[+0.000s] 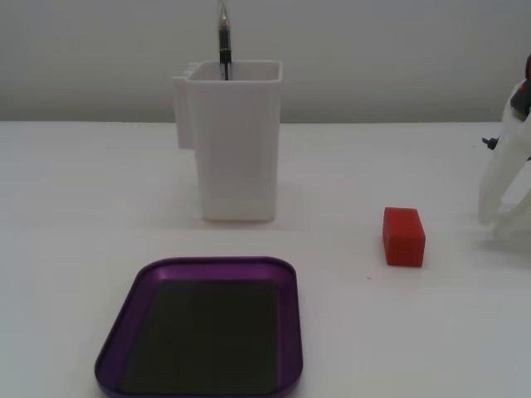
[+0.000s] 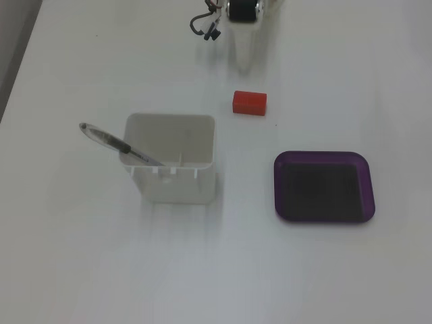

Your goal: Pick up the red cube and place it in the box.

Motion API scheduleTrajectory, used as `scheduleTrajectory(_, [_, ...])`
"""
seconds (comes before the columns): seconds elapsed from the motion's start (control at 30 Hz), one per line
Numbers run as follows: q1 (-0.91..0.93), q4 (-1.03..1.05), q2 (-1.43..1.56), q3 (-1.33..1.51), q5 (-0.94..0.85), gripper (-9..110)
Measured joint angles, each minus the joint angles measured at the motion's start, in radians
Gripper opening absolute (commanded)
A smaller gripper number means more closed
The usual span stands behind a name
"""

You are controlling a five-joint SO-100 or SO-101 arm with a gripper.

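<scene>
My gripper [image 2: 244, 57] sits at the far edge of the table in a fixed view, its white fingers pointing down toward the tabletop just beyond the red cube [image 2: 250, 102]. In the other fixed view only a slice of it shows at the right border [image 1: 504, 186], white plastic with a dark part above. Neither view shows the fingertips clearly, but my jaws are closed. Nothing is held between them, as far as I can see; the cube lies apart from me.

The red cube [image 1: 404, 236] rests flat on the white table [image 1: 75, 207], untouched, near my gripper but not in contact with it. In the high view it lies between my gripper and the box [image 2: 324, 187], which sits nearer and to the right. In the low view the box [image 1: 203, 327] is at the near edge, left of the cube and well apart from it: a shallow purple tray with a raised rim and a dark flat inside, with nothing in it.

A tall white container [image 1: 232, 149] stands upright left of the cube in both fixed views. A pen [image 2: 118, 144] leans inside it, sticking out over the rim.
</scene>
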Motion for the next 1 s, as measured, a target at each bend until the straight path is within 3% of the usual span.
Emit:
scheduleTrajectory(0.5, [0.0,-0.003,0.0,0.0,0.0,0])
scheduleTrajectory(1.0, [-0.002,-0.19,-0.037,-0.124,0.0,1])
